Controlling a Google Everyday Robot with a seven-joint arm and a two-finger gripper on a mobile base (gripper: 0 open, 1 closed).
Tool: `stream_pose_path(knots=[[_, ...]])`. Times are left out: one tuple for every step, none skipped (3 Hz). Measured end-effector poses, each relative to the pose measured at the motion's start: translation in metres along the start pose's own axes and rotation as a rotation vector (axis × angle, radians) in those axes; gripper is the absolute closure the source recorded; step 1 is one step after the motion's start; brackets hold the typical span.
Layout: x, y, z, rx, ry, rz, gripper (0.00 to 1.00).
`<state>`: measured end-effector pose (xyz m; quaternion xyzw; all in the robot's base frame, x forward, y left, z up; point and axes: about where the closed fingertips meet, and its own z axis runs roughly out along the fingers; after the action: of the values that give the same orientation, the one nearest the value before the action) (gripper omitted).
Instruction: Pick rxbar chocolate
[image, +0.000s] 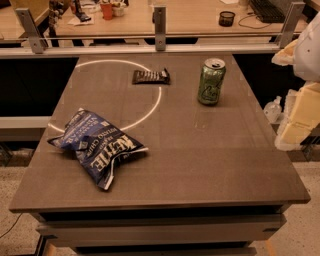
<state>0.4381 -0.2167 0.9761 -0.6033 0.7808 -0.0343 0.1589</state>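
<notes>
The rxbar chocolate (150, 76) is a small flat bar in a dark wrapper with white lettering. It lies flat at the far middle of the grey-brown table (210, 160), on the rim of a bright ring of light. My gripper (296, 120) shows as pale white and yellowish parts at the right edge of the view, beside the table's right edge. It is well to the right of the bar and touches nothing on the table.
A green soda can (211, 81) stands upright to the right of the bar. A crumpled blue Kettle chip bag (98, 146) lies at the front left. A glass barrier with metal posts (159, 27) runs behind the table, with desks beyond it.
</notes>
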Motion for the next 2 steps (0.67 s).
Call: stream_pose_path(knots=[[0.000,0.000,0.000,0.000,0.000,0.000,0.00],[-0.010,-0.014,-0.009,0.063,-0.037,0.040,0.00]])
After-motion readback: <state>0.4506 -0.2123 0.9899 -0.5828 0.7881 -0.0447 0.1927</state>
